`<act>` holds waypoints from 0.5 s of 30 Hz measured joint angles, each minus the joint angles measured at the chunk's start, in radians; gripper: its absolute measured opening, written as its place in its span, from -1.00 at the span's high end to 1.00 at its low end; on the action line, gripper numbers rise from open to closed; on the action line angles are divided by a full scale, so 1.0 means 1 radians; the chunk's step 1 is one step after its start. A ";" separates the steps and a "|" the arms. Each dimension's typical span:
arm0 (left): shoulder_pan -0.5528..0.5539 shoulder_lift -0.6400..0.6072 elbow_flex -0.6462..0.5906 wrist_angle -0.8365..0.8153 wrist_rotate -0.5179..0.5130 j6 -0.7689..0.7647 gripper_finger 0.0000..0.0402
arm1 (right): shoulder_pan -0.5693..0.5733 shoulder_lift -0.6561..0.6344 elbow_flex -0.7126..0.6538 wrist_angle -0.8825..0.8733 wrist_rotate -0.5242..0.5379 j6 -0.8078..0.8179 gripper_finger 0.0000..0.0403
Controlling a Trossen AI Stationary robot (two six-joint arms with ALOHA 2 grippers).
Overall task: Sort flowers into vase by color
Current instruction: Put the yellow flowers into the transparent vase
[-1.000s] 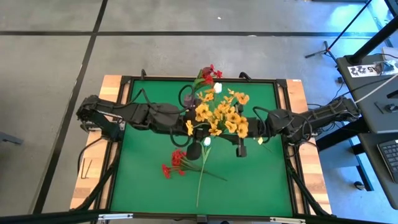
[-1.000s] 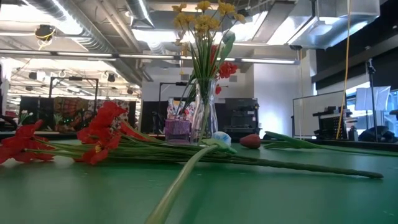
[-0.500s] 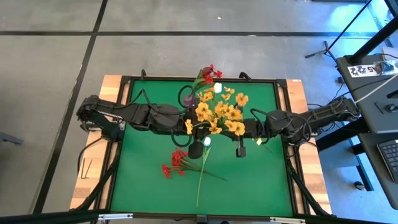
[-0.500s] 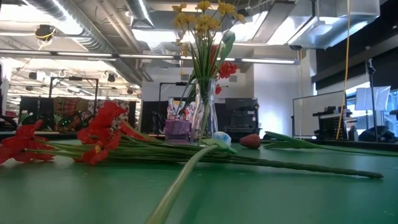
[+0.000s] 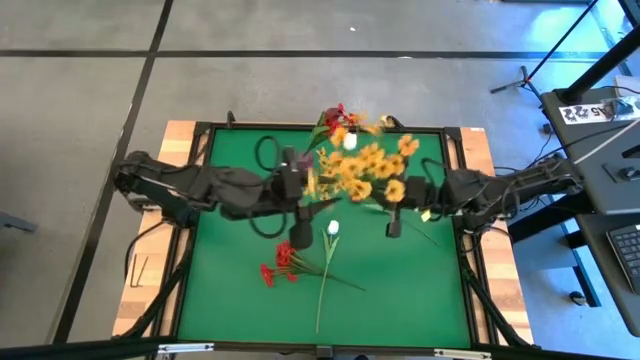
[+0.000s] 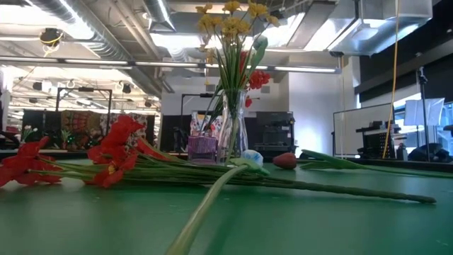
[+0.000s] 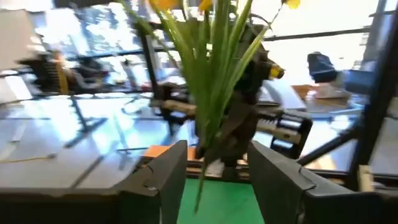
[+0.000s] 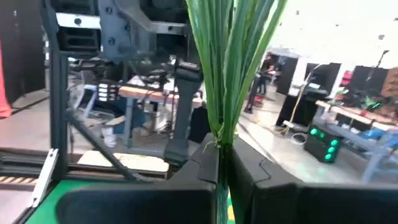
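Note:
A bunch of yellow flowers [image 5: 362, 172] hangs in the air over the middle of the table, its green stems [image 7: 217, 81] upright. My right gripper [image 8: 222, 168] is shut on those stems. My left gripper [image 7: 217, 180] is open, one finger on each side of the stems and apart from them. A glass vase [image 6: 232, 131] at the far edge holds yellow and red flowers. On the green mat lie a red spray [image 5: 280, 262], a white tulip [image 5: 333, 228] and a dark pink bud [image 6: 284, 161]. My right gripper pinches several of the bunch's green stems [image 8: 221, 134] between its two fingers, low on the stems. The fingers come level from the table's right side and lie across the stems. The bunch stands upright above the fingers, blossoms up, clear of the table.
The red spray's long stems [image 6: 297, 185] and the tulip's stem [image 5: 321, 290] cross the near half of the mat. A raised frame [image 5: 196, 200] borders the mat. Stands and desks with equipment [image 5: 600, 120] are beyond the table's right edge.
My right gripper has shut on the yellow bunch's stems. My left gripper has opened, let the stems go and drawn back toward the table's left edge. The bunch, held upright, has shifted a little toward the table's right and far edges.

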 joint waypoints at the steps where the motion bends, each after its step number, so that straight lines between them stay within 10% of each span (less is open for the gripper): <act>1: -0.011 -0.012 0.000 -0.009 -0.030 0.003 0.16 | 0.000 -0.016 0.000 -0.016 0.006 -0.009 0.96; 15: -0.061 -0.082 -0.011 -0.307 -0.256 -0.132 0.10 | -0.054 -0.206 -0.195 0.043 0.071 -0.049 0.97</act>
